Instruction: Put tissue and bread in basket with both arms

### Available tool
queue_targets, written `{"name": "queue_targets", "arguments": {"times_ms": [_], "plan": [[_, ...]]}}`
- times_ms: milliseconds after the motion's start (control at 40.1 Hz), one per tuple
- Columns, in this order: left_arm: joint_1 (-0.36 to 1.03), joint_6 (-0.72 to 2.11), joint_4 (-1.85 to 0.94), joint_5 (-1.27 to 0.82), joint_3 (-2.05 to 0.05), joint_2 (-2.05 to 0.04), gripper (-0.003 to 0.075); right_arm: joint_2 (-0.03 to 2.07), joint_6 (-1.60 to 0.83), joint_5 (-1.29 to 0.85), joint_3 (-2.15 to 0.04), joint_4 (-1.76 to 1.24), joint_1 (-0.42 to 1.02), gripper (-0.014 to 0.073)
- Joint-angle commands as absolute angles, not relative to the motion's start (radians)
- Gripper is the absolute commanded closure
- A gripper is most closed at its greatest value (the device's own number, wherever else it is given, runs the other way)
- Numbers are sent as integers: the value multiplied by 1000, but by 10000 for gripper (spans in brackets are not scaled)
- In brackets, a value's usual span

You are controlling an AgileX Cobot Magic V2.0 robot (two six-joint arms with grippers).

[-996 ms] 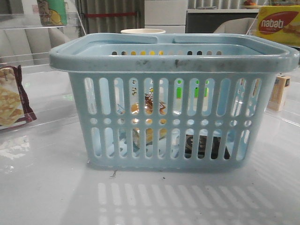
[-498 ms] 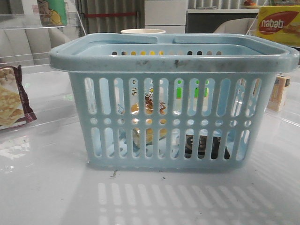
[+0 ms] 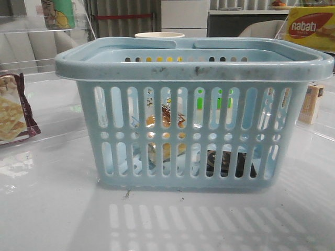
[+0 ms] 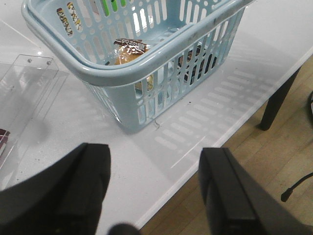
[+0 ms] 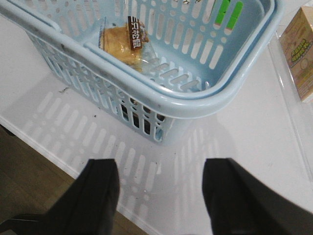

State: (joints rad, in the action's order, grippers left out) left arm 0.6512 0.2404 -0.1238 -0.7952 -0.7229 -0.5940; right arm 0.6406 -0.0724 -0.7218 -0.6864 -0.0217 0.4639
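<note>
the left gripper (image 4: 154,191) hung wide apart with nothing between its dark fingers (image 4: 80,188), back over the near edge of the worktop (image 4: 63,127), clear of the basket (image 4: 127,78). the right gripper (image 5: 159,196) was the same: spread wide, empty, over the near edge on the right side, with bare white surface showing between its fingers (image 5: 98,196). neither one touched anything.

outward from them stood the light blue basket, near the middle of the worktop and close to its front edge. the bread (image 5: 126,45), a clear bag of golden pieces with a dark label, lay on the basket floor toward the left side; it showed through the slots in the front view too (image 3: 166,123). the tissue (image 3: 226,162), a flat black packet, was low in the basket's right part, seen only through the slots; from the wrist views it was little more than a dark patch behind the wall (image 4: 198,61), so how it lay could not be told.

a cracker packet (image 3: 13,112) sat toward the left edge, a small tan carton (image 5: 303,54) just beside the basket toward the right edge, and a yellow nabati box (image 3: 310,27) at the far right corner.

judging by this, both items were already in the basket and both grippers had let go, so the task looked done, with at most a retreat of the arms left.
</note>
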Motion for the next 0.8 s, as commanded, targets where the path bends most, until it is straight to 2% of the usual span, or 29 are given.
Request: {"name": "queue_targets", "arguments": {"times_ms": [0, 174, 349, 473, 772], "plan": [[654, 232, -134, -713, -750, -599, 276, 617, -99, -618, -694, -29, 465, 214], [654, 232, -134, -711, -750, -599, 398, 615, -106, -621, -678, -29, 465, 417], [654, 232, -134, -711, -750, -599, 542, 615, -106, -623, -676, -29, 465, 545], [654, 232, -134, -713, -750, -599, 634, 615, -106, -622, -676, -29, 465, 537], [654, 232, -134, -716, -750, -599, 629, 615, -106, -651, -676, -29, 465, 537]]}}
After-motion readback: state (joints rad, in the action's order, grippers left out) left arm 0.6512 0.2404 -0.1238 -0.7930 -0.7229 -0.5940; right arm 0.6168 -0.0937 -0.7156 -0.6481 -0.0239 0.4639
